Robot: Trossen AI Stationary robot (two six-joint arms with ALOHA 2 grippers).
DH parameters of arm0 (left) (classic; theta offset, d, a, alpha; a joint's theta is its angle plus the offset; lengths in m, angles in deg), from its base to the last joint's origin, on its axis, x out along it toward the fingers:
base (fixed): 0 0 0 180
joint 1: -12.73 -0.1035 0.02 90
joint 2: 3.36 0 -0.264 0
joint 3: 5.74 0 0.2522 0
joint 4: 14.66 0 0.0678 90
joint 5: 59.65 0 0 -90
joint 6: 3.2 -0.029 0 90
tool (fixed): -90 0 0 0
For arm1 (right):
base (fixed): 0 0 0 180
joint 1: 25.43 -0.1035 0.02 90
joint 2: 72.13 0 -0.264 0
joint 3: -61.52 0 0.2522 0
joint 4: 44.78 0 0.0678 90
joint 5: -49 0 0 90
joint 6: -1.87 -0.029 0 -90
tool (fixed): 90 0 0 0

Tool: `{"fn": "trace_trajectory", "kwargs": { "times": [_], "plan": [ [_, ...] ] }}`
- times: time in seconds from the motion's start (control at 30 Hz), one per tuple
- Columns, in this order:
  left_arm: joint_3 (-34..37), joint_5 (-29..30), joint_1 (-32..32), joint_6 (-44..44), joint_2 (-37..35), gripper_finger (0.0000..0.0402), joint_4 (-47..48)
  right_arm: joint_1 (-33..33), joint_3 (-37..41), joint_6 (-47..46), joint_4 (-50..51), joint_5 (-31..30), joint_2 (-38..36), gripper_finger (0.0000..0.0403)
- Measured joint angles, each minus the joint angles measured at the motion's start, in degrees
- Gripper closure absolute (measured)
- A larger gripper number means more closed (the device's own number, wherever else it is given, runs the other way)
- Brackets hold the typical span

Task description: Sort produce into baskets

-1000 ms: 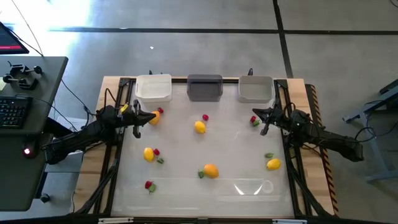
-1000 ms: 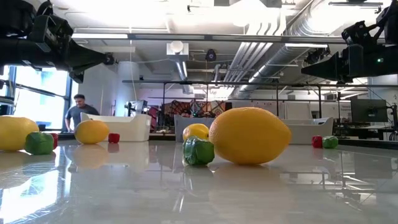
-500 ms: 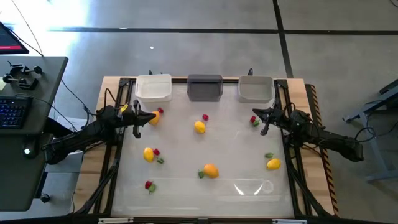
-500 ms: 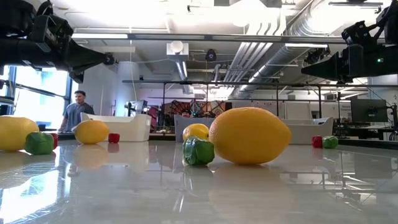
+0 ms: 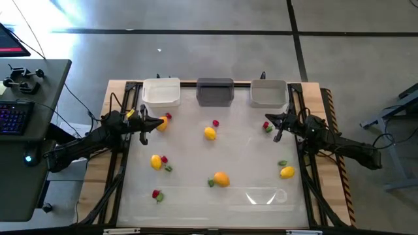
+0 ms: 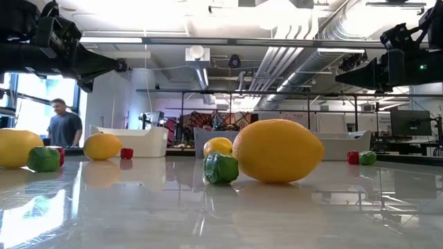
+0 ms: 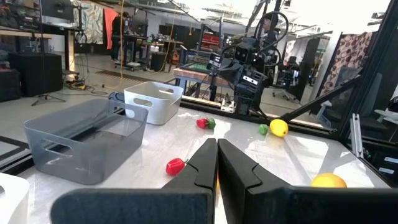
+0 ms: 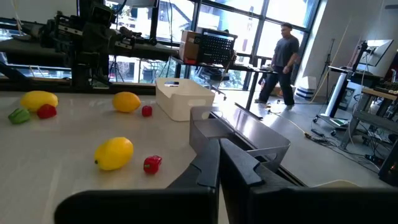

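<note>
Three baskets stand along the table's far edge: white, dark grey, light grey. Yellow and orange fruits, red bits and green bits lie scattered on the white tabletop. My left gripper is shut and empty, raised above the table at the left, next to a yellow fruit by the white basket. My right gripper is shut and empty, raised at the right, near a red and a green bit.
A yellow fruit lies at the table's centre, another near the right edge, another at the left. Black frame rails run along the table's sides. A person walks in the room beyond the table.
Both arms have kept still. The person in the room behind has walked on.
</note>
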Motion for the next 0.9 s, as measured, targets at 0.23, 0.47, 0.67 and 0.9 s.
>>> {"fn": "trace_trajectory", "kwargs": {
  "times": [0.23, 0.47, 0.67, 0.9],
  "plan": [
    [0.0, 0.0, 0.0, 0.0, 0.0, 0.0401, 0.0, 0.0, 0.0, 0.0, 0.0, 0.0, 0.0, 0.0402],
    [0.0, 0.0, 0.0, 0.0, 0.0, 0.0401, 0.0, 0.0, 0.0, 0.0, 0.0, 0.0, 0.0, 0.0402],
    [0.0, 0.0, 0.0, 0.0, 0.0, 0.0401, -0.2, 0.0, 0.0, 0.0, 0.0, 0.0, 0.0, 0.0402],
    [0.0, 0.0, 0.0, 0.0, 0.0, 0.0401, 0.0, 0.1, 0.0, 0.7, 0.0, -0.2, 0.0, 0.0402]
  ]
}}
